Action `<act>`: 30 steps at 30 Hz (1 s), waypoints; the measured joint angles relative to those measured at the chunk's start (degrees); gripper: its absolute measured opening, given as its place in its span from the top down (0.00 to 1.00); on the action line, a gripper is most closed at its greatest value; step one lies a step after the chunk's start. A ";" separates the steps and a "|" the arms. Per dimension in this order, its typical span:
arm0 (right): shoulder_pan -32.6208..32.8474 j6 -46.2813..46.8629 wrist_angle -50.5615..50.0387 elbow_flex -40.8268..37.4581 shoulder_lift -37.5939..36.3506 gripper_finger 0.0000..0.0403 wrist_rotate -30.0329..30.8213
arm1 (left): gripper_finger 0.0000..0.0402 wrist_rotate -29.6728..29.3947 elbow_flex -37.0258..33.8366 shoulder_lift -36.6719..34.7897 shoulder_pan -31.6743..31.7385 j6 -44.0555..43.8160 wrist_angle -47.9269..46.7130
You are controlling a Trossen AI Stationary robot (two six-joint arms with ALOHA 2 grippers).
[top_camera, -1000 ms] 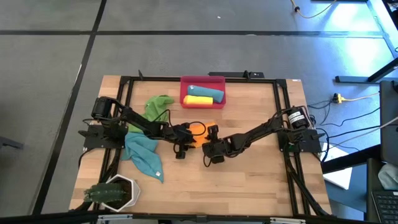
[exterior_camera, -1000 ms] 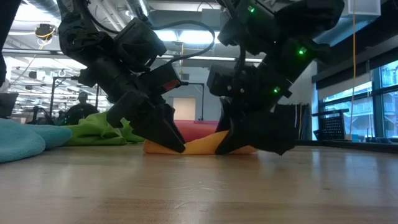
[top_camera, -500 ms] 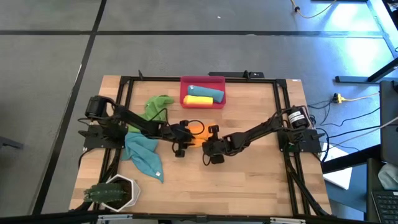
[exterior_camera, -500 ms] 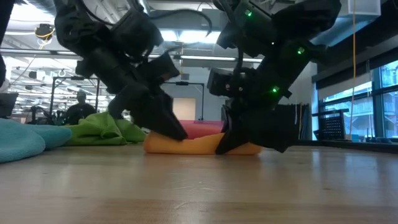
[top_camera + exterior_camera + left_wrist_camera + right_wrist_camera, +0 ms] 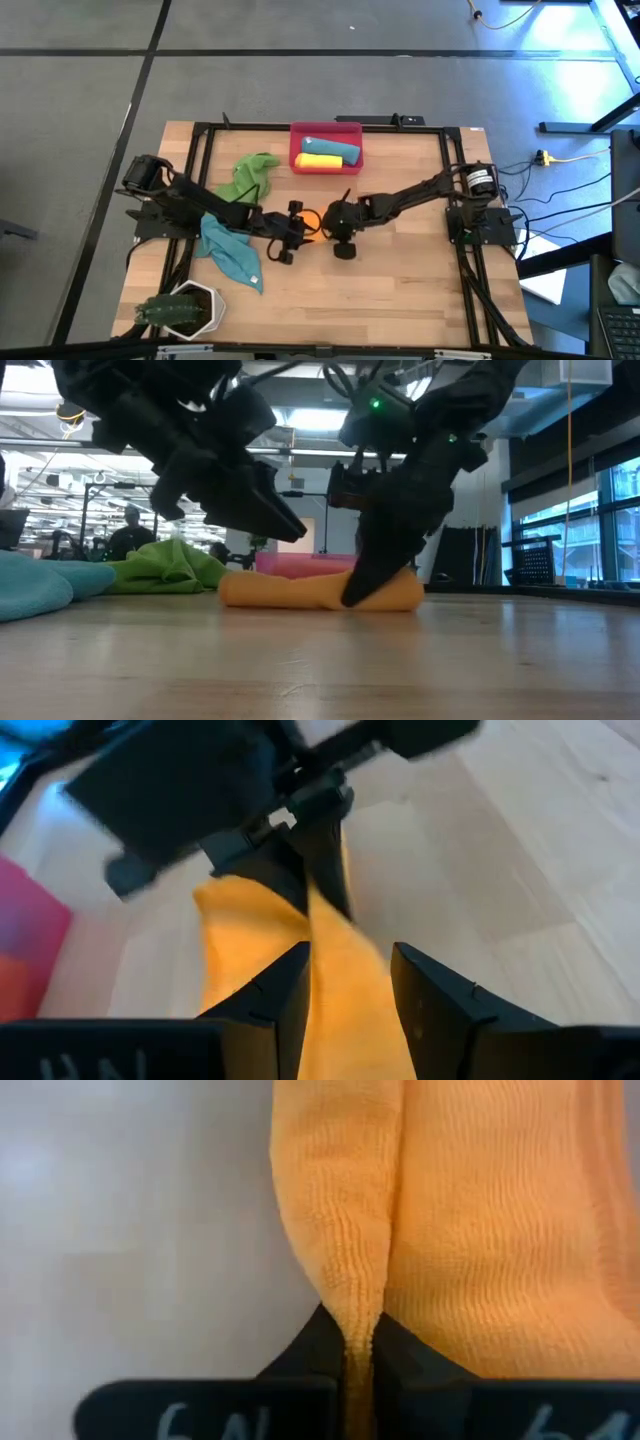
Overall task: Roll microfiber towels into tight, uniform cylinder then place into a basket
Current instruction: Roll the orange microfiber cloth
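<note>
Since the earlier frame the left gripper (image 5: 283, 236), fingers apart, has lifted clear, while the right gripper (image 5: 358, 1348) pinches the orange towel (image 5: 320, 590) lying near the basket (image 5: 326, 148), still being rolled.

A pale wooden bench (image 5: 400, 280) with a black metal frame stands on a grey floor (image 5: 80, 100) crossed by dark seam lines. Loose cables (image 5: 560, 160) trail on the floor beside it. In the low view, bright ceiling strip lights (image 5: 310, 420) glow overhead, tall windows (image 5: 600, 530) show blue daylight, and a distant person (image 5: 128, 532) sits among workshop equipment.
</note>
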 joint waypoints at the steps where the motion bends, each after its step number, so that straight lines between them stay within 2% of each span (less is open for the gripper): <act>1: -0.60 0.64 0.58 0.00 -0.16 0.97 -3.34 | 0.67 -0.11 0.00 -0.02 -0.40 0.43 0.02; 4: -2.17 3.39 2.02 -0.17 -0.13 0.97 -10.60 | 0.67 -0.28 0.00 -0.02 -1.38 1.51 0.02; 6: -3.07 4.94 2.46 -0.20 -0.05 0.97 -12.86 | 0.67 -0.98 0.09 -0.02 -2.05 1.69 0.06; 15: -6.26 12.57 7.36 -3.17 -0.07 0.97 -18.35 | 0.67 -2.84 2.52 -0.04 -4.94 5.27 -0.36; 22: -7.15 16.89 10.53 -4.68 -0.12 0.97 -21.82 | 0.67 -6.42 4.63 1.15 -7.43 8.92 -1.61; 26: -7.32 18.50 12.75 -4.68 -0.15 0.97 -24.07 | 0.62 -8.07 4.96 1.19 -8.13 7.33 -2.69; 30: -7.43 19.66 13.06 -4.68 -0.16 0.97 -24.69 | 0.52 -9.20 4.96 1.20 -8.17 4.89 -3.55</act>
